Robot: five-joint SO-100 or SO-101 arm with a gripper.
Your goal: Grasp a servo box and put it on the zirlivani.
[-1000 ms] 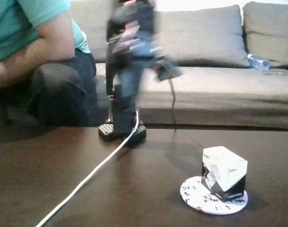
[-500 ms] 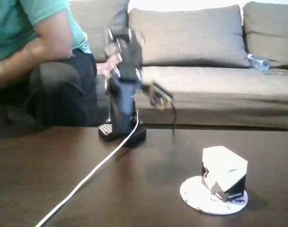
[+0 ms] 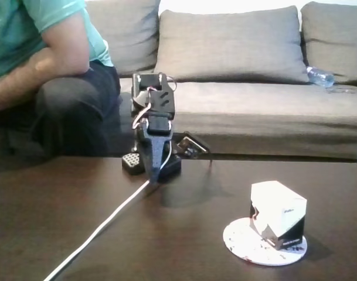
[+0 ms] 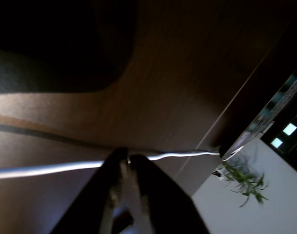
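Grey sofa (image 3: 242, 64) cushions fill the background of the fixed view, with a clear plastic bottle (image 3: 320, 76) lying on the seat at the right. Before the sofa stands a dark brown desk (image 3: 61, 222). A person in a teal shirt (image 3: 26, 35) and dark trousers sits at the upper left, forearm resting across the knee.

Robot arm (image 3: 153, 117): black, folded down over its base (image 3: 150, 164) at the far edge of the desk. Its gripper (image 3: 152, 180) points downward, tip close to the desk surface just in front of the base. A white cable (image 3: 99, 231) runs from the base diagonally toward the lower left corner.

Servo box (image 3: 277, 213): white upper part, black lower part, standing upright on the zirlivani (image 3: 240, 237), a flat round white disc with small coloured marks, at the lower right of the desk. The box sits toward the disc's right side and is well apart from the gripper.

Wrist view: the gripper (image 4: 128, 158) enters from the bottom edge, its two dark fingers (image 4: 148, 180) meeting at the tips with nothing between them, so it is clenched and empty. The white cable (image 4: 46, 169) crosses just beyond the tips, over the desk (image 4: 177, 87). A green potted plant (image 4: 243, 180) stands against a pale wall at the lower right.
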